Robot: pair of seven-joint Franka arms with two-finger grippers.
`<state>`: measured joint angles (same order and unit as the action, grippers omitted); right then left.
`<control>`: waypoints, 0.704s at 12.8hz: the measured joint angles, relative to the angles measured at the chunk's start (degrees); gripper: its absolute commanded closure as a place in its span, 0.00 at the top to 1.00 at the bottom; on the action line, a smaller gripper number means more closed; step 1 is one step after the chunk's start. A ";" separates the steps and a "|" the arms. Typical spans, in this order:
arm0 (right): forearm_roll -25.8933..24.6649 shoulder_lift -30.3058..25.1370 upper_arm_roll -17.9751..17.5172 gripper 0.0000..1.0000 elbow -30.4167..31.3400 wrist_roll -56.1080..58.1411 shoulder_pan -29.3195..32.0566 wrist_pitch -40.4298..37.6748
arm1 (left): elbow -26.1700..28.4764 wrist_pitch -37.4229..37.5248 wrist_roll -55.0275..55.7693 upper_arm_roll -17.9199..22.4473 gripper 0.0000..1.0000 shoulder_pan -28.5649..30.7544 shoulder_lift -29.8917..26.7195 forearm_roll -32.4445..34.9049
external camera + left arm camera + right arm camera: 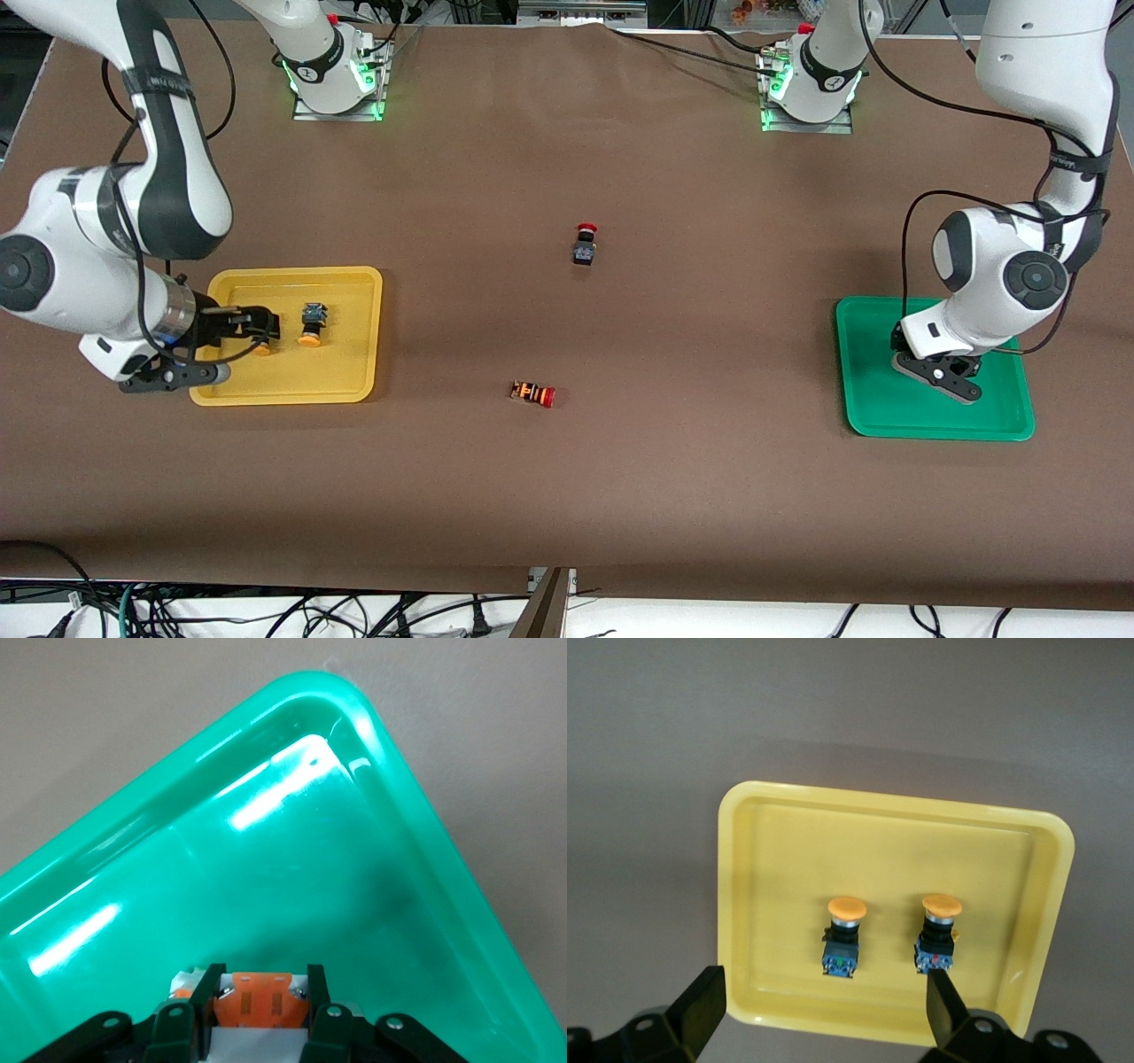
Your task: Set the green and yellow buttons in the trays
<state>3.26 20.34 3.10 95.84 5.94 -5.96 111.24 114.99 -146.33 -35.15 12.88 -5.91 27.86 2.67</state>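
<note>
The yellow tray (pixel 354 354) lies at the right arm's end and holds two black-bodied buttons with orange-yellow caps (pixel 843 939) (pixel 939 935). One shows plainly in the front view (pixel 310 325); of the other only the cap (pixel 261 350) peeks out under my right gripper (pixel 261 330). That gripper hovers over the tray, open and empty (pixel 824 992). My left gripper (pixel 943 377) is low in the green tray (pixel 873 390), shut on a white-bodied button with orange marks (pixel 261 1005). A second white-bodied button (pixel 182 981) lies right beside it in the tray.
A black-bodied red-capped button (pixel 585 244) lies mid-table. An orange-striped red-capped button (pixel 533 393) lies on its side nearer the front camera. The brown table surface spreads between the two trays.
</note>
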 measured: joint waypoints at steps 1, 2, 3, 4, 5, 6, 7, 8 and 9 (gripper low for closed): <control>-0.37 -1.68 -0.15 1.00 1.11 0.00 0.12 -0.01 | 0.91 -1.98 0.00 0.11 0.24 0.15 0.50 0.00; -1.43 -3.20 -0.27 1.00 1.92 0.00 0.31 -0.01 | 1.62 -3.78 -0.02 0.17 0.24 0.37 0.89 0.00; -2.53 -4.55 -0.37 1.00 2.43 0.00 0.58 0.01 | 2.18 -5.51 -0.02 0.17 0.29 0.57 1.36 0.00; -3.14 -5.91 -0.42 1.00 2.84 0.00 0.92 0.00 | 2.48 -6.86 -0.02 0.17 0.52 0.70 1.98 0.00; -3.34 -7.29 -0.56 1.00 3.50 0.00 1.47 -0.03 | 2.57 -7.50 -0.02 0.17 1.00 0.74 2.55 0.00; -3.37 -8.71 -0.76 1.00 4.48 0.08 1.96 -0.06 | 2.57 -7.83 -0.02 0.17 1.00 0.74 2.89 0.00; -3.48 -10.96 -1.52 1.00 6.05 0.10 2.58 -0.09 | 2.56 -7.93 -0.02 0.17 1.00 0.75 2.98 0.00; -3.55 -11.99 -2.05 1.00 6.61 0.10 2.86 -0.46 | 2.55 -7.97 -0.02 0.18 1.00 0.75 2.97 0.00; -3.63 -12.91 -2.44 1.00 6.79 0.10 3.05 -1.42 | 2.49 -8.03 -0.02 0.22 1.00 0.75 2.97 0.00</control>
<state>-0.36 7.43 0.66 102.63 6.05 -2.91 109.82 117.48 -154.36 -35.17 13.11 -5.16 30.83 2.67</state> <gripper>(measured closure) 0.000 0.163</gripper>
